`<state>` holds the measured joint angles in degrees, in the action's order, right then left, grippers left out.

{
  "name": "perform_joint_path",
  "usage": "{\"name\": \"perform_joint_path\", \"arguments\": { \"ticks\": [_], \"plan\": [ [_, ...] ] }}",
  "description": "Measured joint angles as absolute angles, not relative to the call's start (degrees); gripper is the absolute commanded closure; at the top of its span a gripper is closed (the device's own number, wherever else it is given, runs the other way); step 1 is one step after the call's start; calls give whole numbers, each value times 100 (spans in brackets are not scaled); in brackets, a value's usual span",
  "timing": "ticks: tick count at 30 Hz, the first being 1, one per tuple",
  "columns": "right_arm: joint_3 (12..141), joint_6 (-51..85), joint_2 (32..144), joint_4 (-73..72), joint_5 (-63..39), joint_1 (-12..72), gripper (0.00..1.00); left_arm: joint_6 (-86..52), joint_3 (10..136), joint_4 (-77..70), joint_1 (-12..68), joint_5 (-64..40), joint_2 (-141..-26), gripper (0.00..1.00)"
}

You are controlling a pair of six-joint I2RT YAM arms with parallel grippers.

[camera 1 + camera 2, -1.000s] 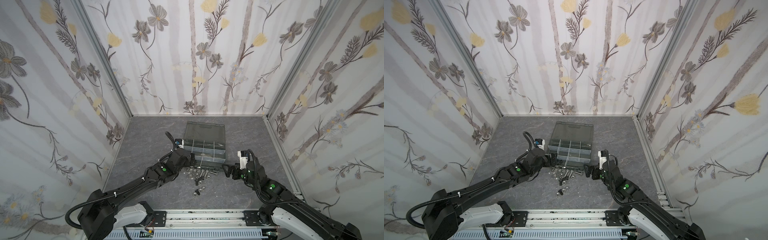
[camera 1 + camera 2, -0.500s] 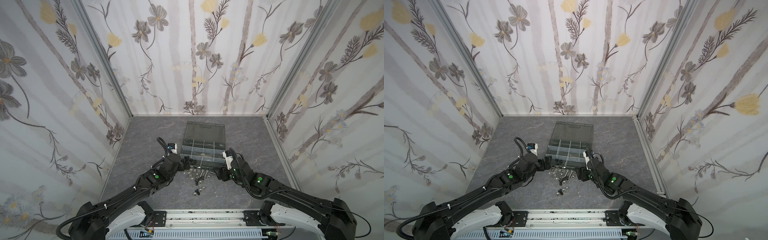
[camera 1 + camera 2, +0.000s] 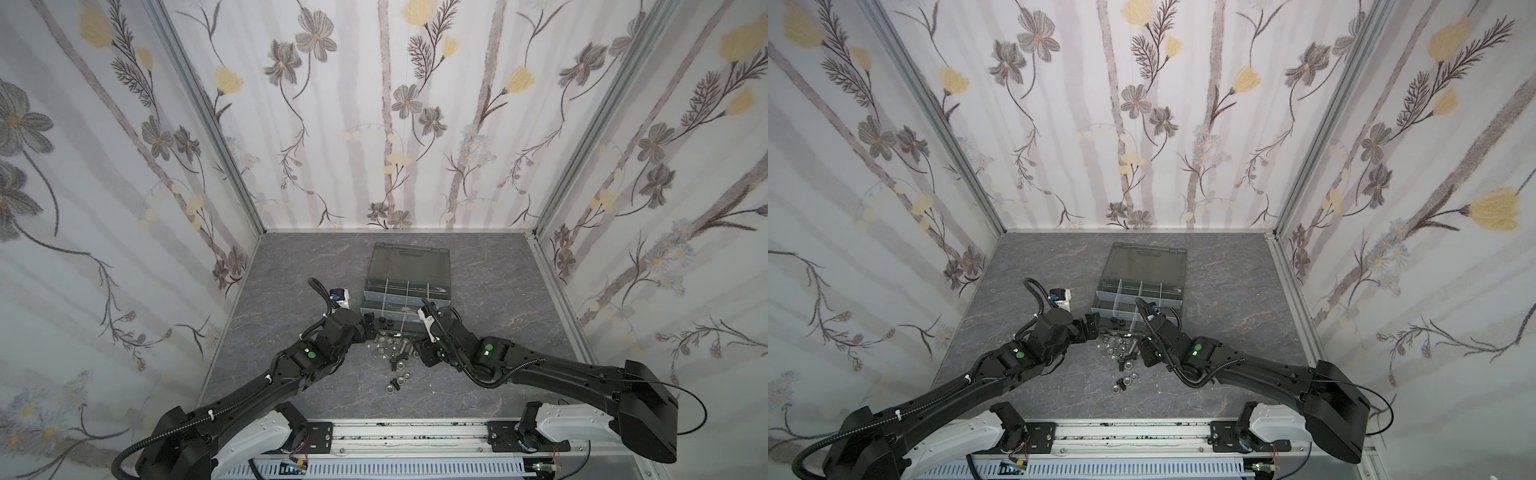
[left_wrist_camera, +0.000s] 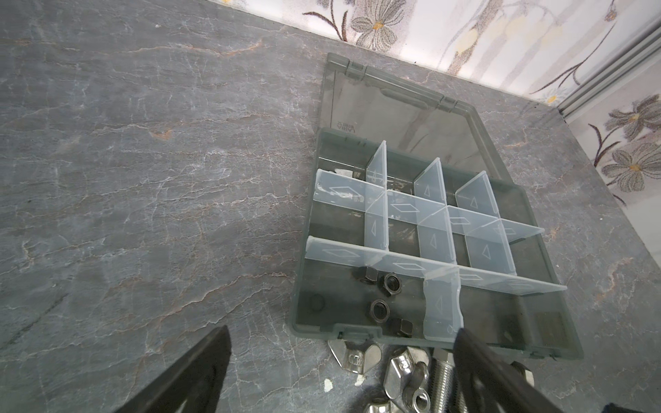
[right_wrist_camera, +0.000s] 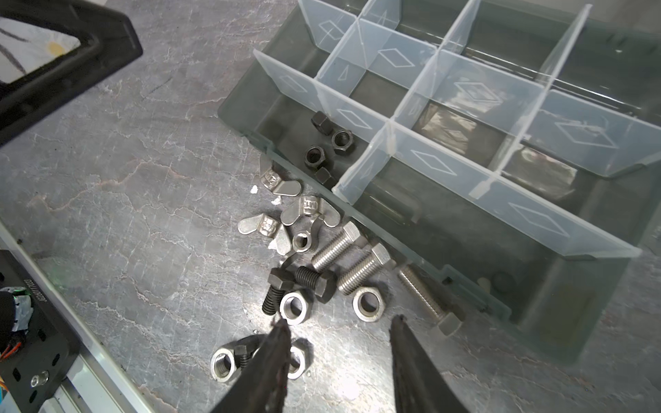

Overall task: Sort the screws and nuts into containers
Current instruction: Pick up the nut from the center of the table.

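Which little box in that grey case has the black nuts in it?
The corner compartment in the row nearest the robot, on its left side. Four black nuts lie in it, while the compartment beside it shows none.

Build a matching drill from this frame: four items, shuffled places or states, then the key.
1. black hex metal nuts
2. silver hex-head metal screws
3. smoky translucent hinged lid
4. left gripper

A. open, nothing between the jaws
B. loose on the grey marbled table
C. in a compartment of the dark grey plastic case
D. folded open behind the case

Pairs: 1-C, 2-B, 3-D, 4-A
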<state>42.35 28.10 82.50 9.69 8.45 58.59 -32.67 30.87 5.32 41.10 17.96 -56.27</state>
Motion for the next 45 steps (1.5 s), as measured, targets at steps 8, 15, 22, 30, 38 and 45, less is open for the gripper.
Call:
{"name": "perform_joint_path", "arguments": {
  "ticks": [8,15,22,30,38,45],
  "plan": [
    [4908,2237,9260,963,628,6047,58,-3559,2926,478,4032,1793,-5415,0],
    [5118,1870,9771,982,401,6073,59,-3715,2757,473,3979,1793,-5334,0],
    [5011,1638,10018,985,268,6073,61,-3776,2720,469,3944,1791,-5319,0],
    [4969,1529,10132,976,270,6066,60,-3942,2637,471,3938,1772,-5295,0],
    [4976,1363,10243,961,340,5964,60,-4053,2582,456,3938,1774,-5179,0],
    [5043,1221,10344,954,336,5876,64,-4158,2464,458,3938,1776,-5033,0]
  ]
}}
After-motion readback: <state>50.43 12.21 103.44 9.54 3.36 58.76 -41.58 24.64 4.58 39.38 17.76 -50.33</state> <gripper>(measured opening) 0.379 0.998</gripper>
